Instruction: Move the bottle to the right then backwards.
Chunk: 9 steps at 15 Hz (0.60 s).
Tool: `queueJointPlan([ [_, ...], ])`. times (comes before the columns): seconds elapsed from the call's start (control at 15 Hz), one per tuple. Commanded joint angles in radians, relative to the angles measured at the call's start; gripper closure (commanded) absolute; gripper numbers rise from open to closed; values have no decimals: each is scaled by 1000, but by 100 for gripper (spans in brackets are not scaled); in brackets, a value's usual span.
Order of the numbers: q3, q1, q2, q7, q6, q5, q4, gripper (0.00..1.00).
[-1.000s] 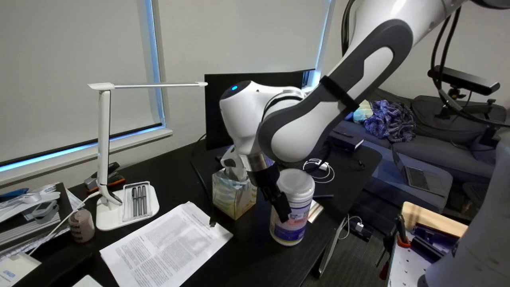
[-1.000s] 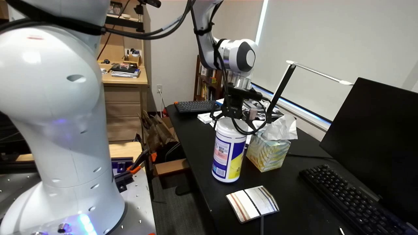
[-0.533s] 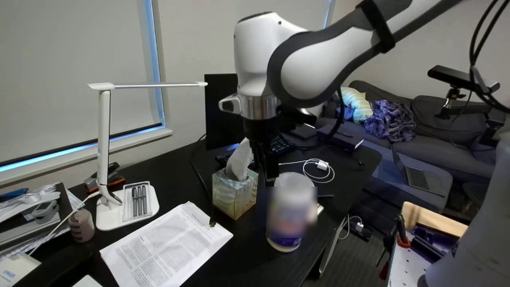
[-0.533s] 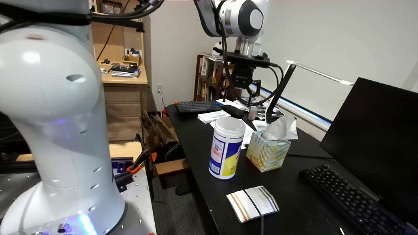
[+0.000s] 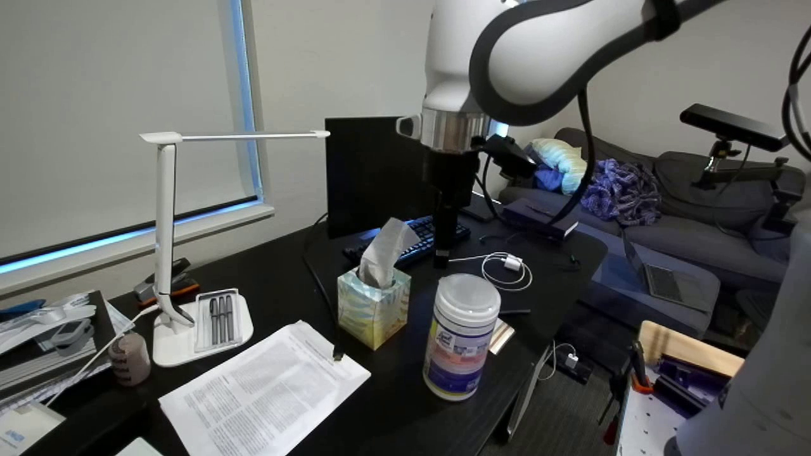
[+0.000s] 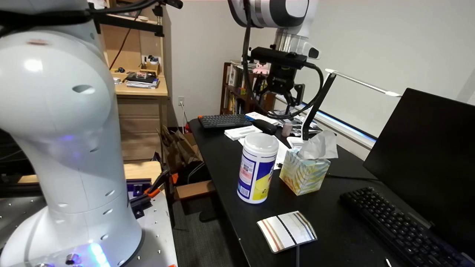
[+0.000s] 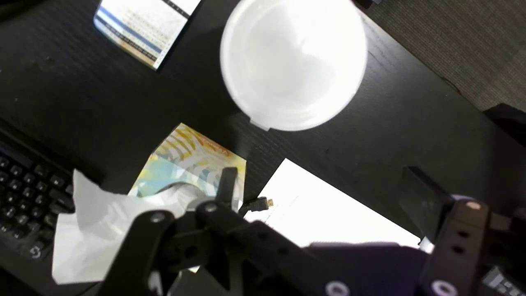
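Currently, the gripper [image 7: 324, 193] hangs with its jaws spread wide, while the bottle [image 6: 258, 172] stands upright on the desk [image 5: 405, 411], below the gripper and to one side of it.

One bottle [image 5: 461, 345], one tissue box [image 5: 372, 311], one lamp [image 5: 166, 221], one monitor [image 6: 426, 159], two keyboards [image 6: 391, 221] [image 6: 224, 121].

- Both my exterior views look along the desk [image 5: 380, 418] from opposite ends, sharing the bottle [image 5: 462, 342].
- In an exterior view I'm away from the robot base [image 6: 85, 207].
- My wrist view looks down closely.
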Motion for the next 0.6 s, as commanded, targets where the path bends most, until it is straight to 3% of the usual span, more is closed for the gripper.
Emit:
queueJointPlan([
  [0.0, 13, 13, -56, 103, 85, 70, -120, 0],
  [0.27, 38, 22, -168, 283, 186, 96, -271, 0],
  [0.53, 63, 21, -297, 451, 187, 87, -402, 0],
])
